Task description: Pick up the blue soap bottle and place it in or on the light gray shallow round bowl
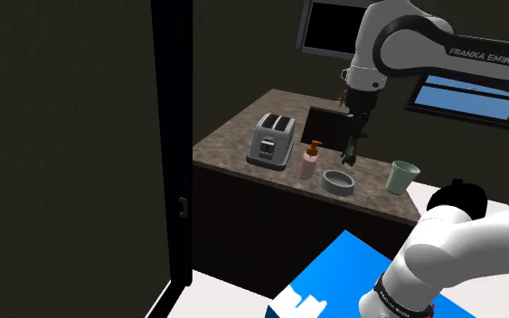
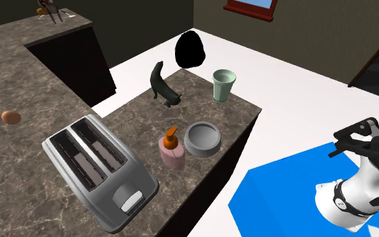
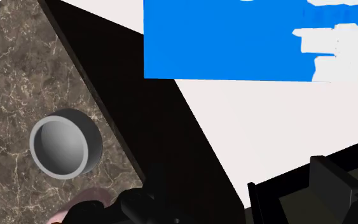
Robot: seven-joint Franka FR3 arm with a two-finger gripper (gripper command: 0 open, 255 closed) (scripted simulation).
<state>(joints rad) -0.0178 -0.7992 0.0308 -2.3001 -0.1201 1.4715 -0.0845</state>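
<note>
— Anything done yet?
— Nothing. The tool (image 2: 346, 141) hangs spread and empty by the stand (image 2: 282, 195), well apart from the table (image 2: 33, 94).
— And the bottle?
— Farther off, the pink soap bottle (image 2: 173, 149) stands untouched, just left of the grey bowl (image 2: 202, 138).

The shoulder view is dim; the brown marbled counter (image 2: 46, 87) shows brighter in the second exterior view, evenly lit and sharp.
</note>
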